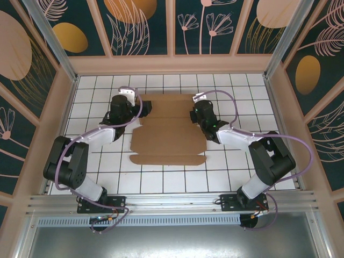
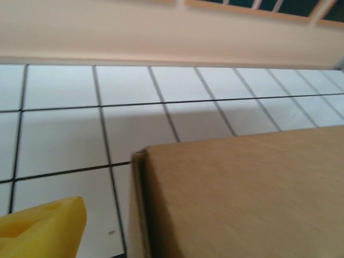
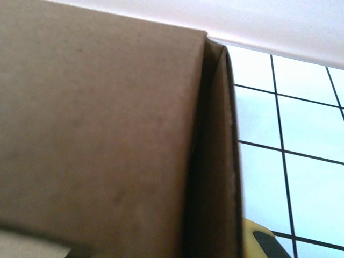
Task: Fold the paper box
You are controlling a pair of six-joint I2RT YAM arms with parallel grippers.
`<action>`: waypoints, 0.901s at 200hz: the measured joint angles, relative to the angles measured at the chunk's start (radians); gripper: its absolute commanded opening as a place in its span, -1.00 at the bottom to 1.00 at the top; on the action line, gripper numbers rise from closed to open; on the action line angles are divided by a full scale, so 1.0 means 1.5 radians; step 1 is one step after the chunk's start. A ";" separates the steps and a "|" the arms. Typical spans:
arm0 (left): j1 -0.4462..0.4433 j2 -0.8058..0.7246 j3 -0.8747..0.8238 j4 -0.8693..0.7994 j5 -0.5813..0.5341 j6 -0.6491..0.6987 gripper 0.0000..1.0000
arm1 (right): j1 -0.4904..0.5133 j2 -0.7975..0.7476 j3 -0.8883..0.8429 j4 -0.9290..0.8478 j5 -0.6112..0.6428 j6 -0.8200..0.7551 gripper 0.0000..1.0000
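Paper box (image 1: 167, 137) on tiled table (image 1: 161, 180), floral walls (image 1: 145, 27), left gripper (image 1: 143, 110) open, right gripper (image 1: 194, 115), its jaw state unclear

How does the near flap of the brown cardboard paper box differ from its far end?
The near flap lies flat on the white tiled table, untouched; the far end sits between the left gripper and right gripper. The near flap's edges are flat with rounded corners; the far end shows a folded side edge in each wrist view. Both are plain brown cardboard.
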 measured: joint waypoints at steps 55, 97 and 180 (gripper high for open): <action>0.000 -0.049 -0.006 -0.019 0.060 0.006 0.70 | -0.018 -0.001 -0.021 0.013 -0.004 0.010 -1.00; 0.000 -0.127 -0.028 -0.014 0.025 -0.027 0.85 | -0.033 -0.001 -0.067 0.069 -0.012 0.016 -1.00; 0.009 0.056 0.074 -0.026 0.103 -0.192 0.42 | -0.039 0.000 -0.128 0.185 -0.001 0.019 -1.00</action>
